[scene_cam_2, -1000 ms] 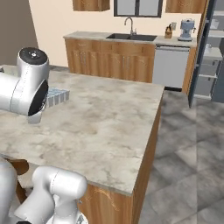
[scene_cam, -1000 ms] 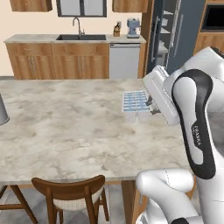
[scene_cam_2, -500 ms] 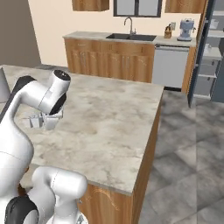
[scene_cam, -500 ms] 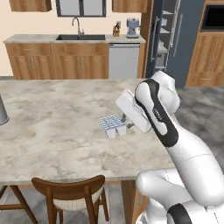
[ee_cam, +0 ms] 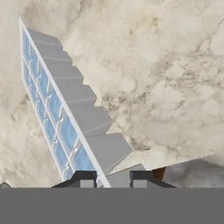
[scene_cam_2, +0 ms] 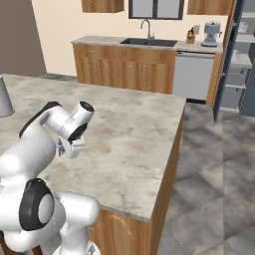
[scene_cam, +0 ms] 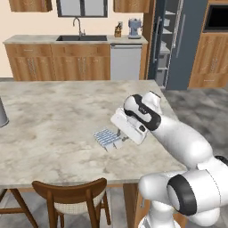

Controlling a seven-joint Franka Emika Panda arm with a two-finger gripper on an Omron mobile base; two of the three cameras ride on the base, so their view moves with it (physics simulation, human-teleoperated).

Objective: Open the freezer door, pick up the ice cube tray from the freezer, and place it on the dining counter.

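The ice cube tray [scene_cam: 106,138], white with pale blue cells, hangs low over the dining counter [scene_cam: 53,120], near its front right part. My gripper [scene_cam: 120,140] is shut on the tray's right end, reaching in from the right. The hand view has the tray [ee_cam: 65,109] tilted on edge, running away from my gripper [ee_cam: 111,178], with marble counter [ee_cam: 166,65] behind it; whether it touches the slab I cannot tell. From the right base view, the arm covers the tray and the gripper [scene_cam_2: 64,147] points down at the counter [scene_cam_2: 134,129]. The freezer [scene_cam: 165,42] stands at the back with the freezer door [scene_cam: 154,40] swung open.
A wooden chair [scene_cam: 67,196] is tucked under the counter's near edge. A grey cylinder [scene_cam: 2,113] stands at the far left of the slab. The sink counter [scene_cam: 75,40] with wood cabinets runs along the back wall. The slab's right edge [scene_cam_2: 174,144] drops to tiled floor.
The arm has swung the tray left and toward the near edge of the counter, lowering it close to the surface. The base views have not shifted.
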